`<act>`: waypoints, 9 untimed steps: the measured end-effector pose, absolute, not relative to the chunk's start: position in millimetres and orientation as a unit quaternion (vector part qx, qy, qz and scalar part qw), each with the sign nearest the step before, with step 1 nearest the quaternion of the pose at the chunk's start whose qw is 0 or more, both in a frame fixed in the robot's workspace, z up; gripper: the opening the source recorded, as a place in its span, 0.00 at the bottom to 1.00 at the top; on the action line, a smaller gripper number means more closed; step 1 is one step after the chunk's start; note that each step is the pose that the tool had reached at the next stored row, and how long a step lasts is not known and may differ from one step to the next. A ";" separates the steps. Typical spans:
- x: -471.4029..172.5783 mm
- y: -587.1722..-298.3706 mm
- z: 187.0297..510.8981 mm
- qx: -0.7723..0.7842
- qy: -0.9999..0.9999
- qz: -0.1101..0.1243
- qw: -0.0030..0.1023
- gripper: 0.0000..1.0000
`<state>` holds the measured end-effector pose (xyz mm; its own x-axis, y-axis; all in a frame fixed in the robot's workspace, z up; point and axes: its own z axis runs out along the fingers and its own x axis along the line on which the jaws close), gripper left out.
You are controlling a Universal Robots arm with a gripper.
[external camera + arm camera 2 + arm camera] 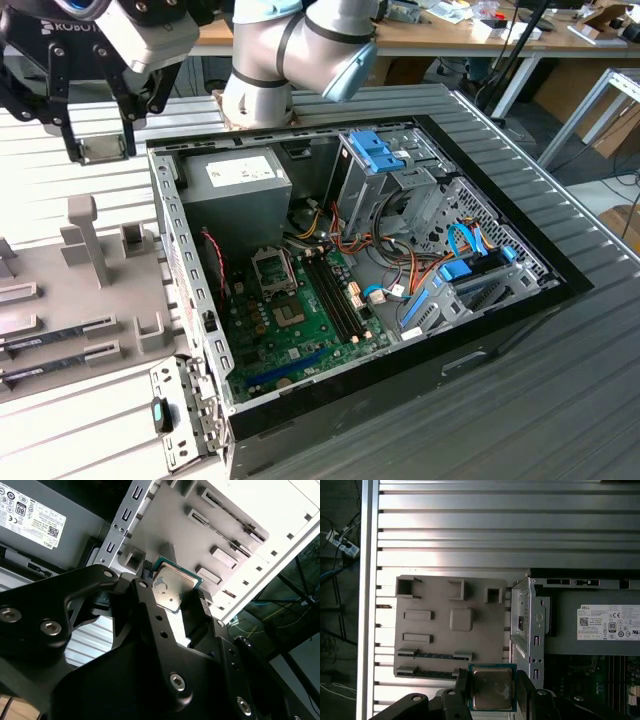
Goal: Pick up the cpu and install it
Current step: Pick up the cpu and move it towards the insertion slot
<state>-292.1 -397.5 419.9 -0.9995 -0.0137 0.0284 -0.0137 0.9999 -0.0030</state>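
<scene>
Two black fingers (150,610) of the gripper (492,689) clamp opposite edges of the cpu (492,692), metal lid toward the first wrist camera. The chip hangs over the edge of the grey fixture tray (435,645), just beside the open computer case (400,300). Farther in: power supply (605,622), green motherboard (300,320).

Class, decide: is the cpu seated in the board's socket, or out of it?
Out. The gripper is shut on the cpu, holding it outside the computer case, over the edge of the grey tray.
</scene>
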 end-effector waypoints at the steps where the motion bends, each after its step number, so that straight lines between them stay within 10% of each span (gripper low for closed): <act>1: -290.8 -397.5 419.9 0.007 -1.000 0.002 0.014 0.47; 9: -276.3 -397.7 419.6 0.007 -1.000 0.002 0.014 0.47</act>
<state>-276.3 -397.7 419.6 -0.9995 -0.0135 0.0284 -0.0136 0.9999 -0.0031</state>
